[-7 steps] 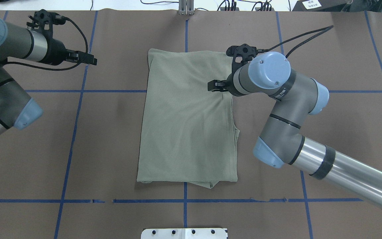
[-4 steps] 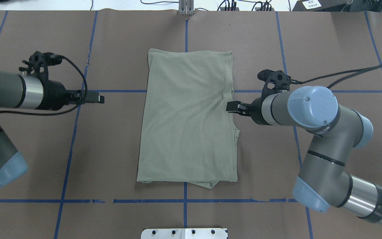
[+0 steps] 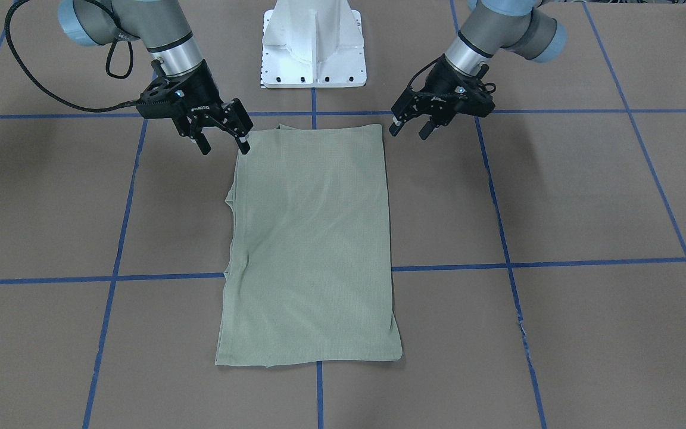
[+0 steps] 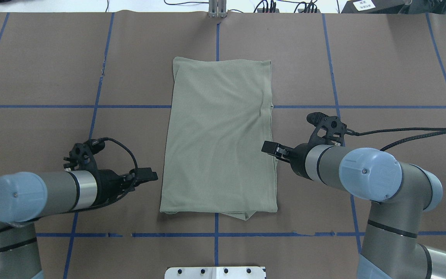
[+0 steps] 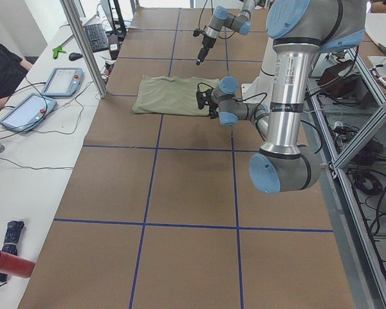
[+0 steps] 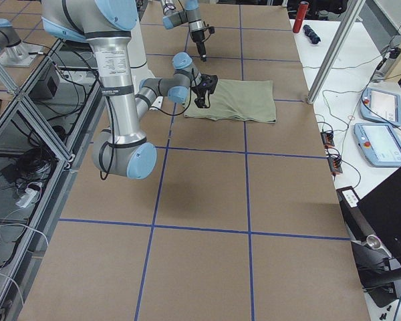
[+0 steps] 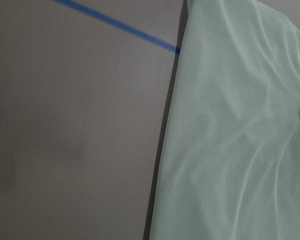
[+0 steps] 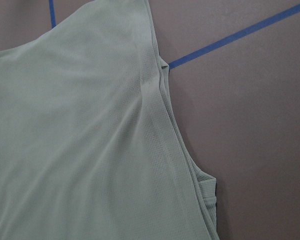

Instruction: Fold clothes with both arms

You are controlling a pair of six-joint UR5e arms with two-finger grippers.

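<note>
The clothes are one sage-green shirt [image 4: 219,135] [image 3: 313,238], folded into a long rectangle and lying flat in the middle of the table. My left gripper [image 4: 151,175] [image 3: 407,130] hovers open just off the shirt's left edge, near the corner closest to the robot. Over the opposite long edge my right gripper [image 4: 269,148] [image 3: 224,143] stands open, with nothing between its fingers. The left wrist view shows only the shirt's edge [image 7: 240,140] and bare table. In the right wrist view the shirt's layered edge [image 8: 165,125] shows, without fingers.
The white pedestal [image 3: 313,47] [image 4: 215,272] stands at the robot's side, close behind both grippers. Blue tape lines [image 4: 91,106] cross the brown table cover. A side table with tablets [image 5: 61,80] and a seated person [image 5: 3,71] lies beyond the far edge.
Both arms swung toward the robot's side of the table. The right gripper left the shirt's far right edge for the near part. The left gripper came in from the far left.
</note>
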